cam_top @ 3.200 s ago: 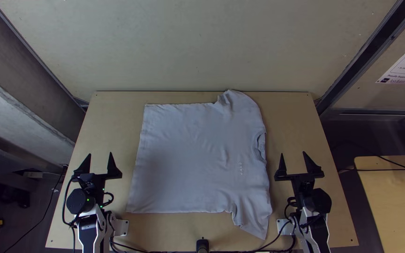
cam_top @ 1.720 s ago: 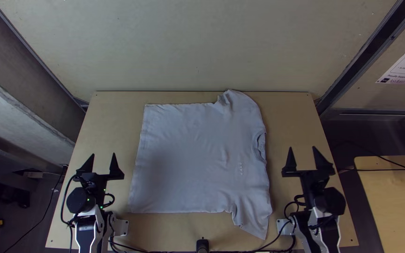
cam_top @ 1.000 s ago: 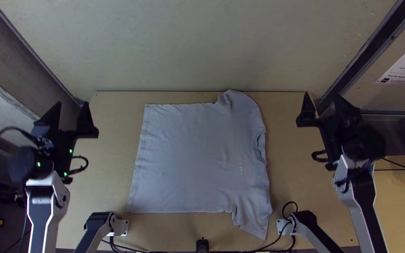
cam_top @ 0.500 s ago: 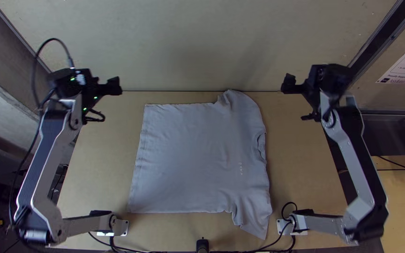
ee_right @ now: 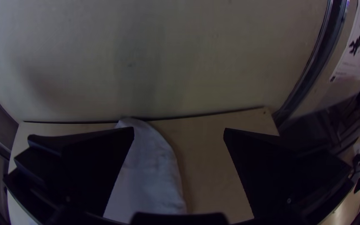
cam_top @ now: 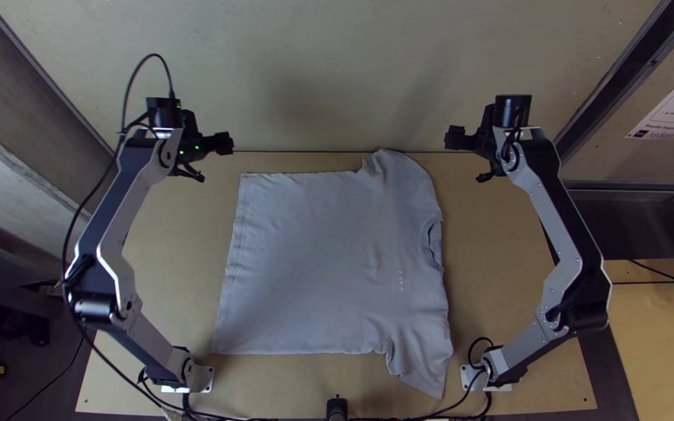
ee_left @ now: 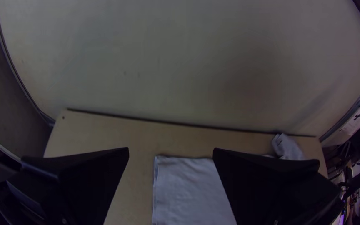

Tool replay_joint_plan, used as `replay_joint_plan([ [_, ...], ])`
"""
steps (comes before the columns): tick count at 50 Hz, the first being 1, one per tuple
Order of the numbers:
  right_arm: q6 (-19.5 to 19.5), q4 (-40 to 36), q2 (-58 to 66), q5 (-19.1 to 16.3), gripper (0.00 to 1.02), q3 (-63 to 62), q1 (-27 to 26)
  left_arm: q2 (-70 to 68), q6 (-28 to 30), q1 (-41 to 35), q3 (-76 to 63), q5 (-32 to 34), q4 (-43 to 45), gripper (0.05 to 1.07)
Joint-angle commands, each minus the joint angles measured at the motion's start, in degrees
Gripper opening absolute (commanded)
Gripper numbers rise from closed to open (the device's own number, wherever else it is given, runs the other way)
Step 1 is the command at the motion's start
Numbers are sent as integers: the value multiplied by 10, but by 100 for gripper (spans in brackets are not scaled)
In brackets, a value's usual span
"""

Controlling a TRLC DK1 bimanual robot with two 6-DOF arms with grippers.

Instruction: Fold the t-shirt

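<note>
The pale grey t-shirt (cam_top: 313, 265) lies spread on the table, its hem toward the left and the collar opening at the right. One sleeve is bunched by the far edge; the other points to the near edge. High over the far left corner of the shirt is my left gripper (cam_top: 218, 143), while my right gripper (cam_top: 462, 139) hangs beyond its far right side. Between the wide-apart fingers of my left gripper (ee_left: 170, 150), the shirt's hem corner (ee_left: 188, 187) is visible below. My right gripper (ee_right: 179, 131) is also open, the far sleeve (ee_right: 151, 171) beneath it.
Behind the table's far edge rises a pale wall (cam_top: 298, 70). Bare wood of the table (cam_top: 501, 288) borders the shirt on both sides. A small black post (cam_top: 337, 407) stands at the near edge, with cables beside it.
Both arms have swung up and out from low beside the shirt to its far side, then somewhat inward. The shirt has not moved.
</note>
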Motion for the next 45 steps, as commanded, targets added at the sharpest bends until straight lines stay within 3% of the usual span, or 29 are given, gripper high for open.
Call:
replay_joint_plan([
  [1,47,-24,28,-18,98,22,-6,45,-11,1,23,-2,-14,101],
  [14,63,-53,64,-27,98,40,0,156,-10,1,63,-14,-22,101],
  [18,69,-53,75,-27,98,45,0,186,-9,0,79,-19,-22,91],
  [32,77,-53,112,-27,99,68,-2,293,2,-4,186,-44,-64,90],
  [39,85,-53,137,-27,98,77,-10,338,17,-6,236,-45,-80,58],
  [45,85,-53,154,-27,98,84,-12,350,20,-9,240,-45,-85,58],
])
